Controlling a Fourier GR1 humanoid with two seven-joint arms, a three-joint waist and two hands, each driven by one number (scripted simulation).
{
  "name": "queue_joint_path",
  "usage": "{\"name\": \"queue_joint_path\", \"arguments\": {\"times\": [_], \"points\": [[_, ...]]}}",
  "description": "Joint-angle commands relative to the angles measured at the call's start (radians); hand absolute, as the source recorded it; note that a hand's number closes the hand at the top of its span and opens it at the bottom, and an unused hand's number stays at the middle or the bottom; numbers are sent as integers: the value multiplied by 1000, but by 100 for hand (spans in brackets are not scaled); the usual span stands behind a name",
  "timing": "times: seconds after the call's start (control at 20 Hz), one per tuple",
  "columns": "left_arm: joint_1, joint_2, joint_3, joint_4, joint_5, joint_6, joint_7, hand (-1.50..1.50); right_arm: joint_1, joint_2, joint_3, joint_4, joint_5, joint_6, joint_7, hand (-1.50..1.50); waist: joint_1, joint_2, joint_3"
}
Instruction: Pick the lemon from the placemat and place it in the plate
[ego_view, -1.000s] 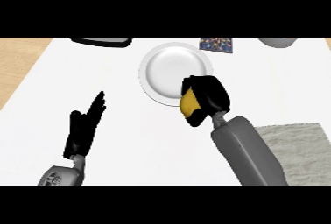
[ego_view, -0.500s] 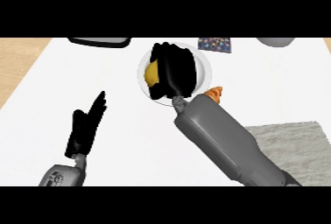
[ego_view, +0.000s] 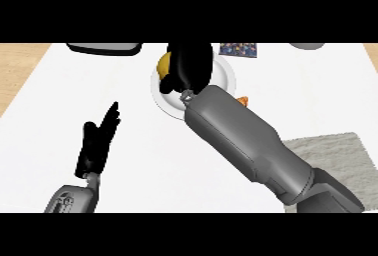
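Directly over plate (ego_view: 168, 102) — hand (ego_view: 193, 65) round lemon (ego_view: 165, 63)

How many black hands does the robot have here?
2. The left hand rests open at the view's lower left; the right hand is above the plate, curled round the lemon.

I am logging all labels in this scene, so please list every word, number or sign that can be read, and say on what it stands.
No text can be read.
The dark patterned card at the counter's far edge: small coloured marks, too blurred to tell whether they are text.
The plate and the placemat: no writing shows.
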Motion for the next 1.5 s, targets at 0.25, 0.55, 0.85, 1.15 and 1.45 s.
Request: {"name": "queue_joint_path", "arguments": {"times": [0.25,0.55,0.85,1.15,1.45], "points": [[35,30,30,-34,27,-35,-5,0,-70,2,-19,301,-145,-86,-138,150,-14,3,1],[21,4,10,-24,3,-15,-5,0,-67,2,-88,401,-279,21,-260,150,-14,9,1],[2,0,13,-23,-5,-6,12,0,-48,2,-117,487,-377,193,-332,150,-4,13,1],[2,21,49,19,3,-21,-34,0,-35,2,-141,487,-431,248,-524,-150,-27,6,2],[34,18,32,-49,2,-15,9,0,-3,2,-332,363,-582,35,-782,-150,-36,3,6]]}}
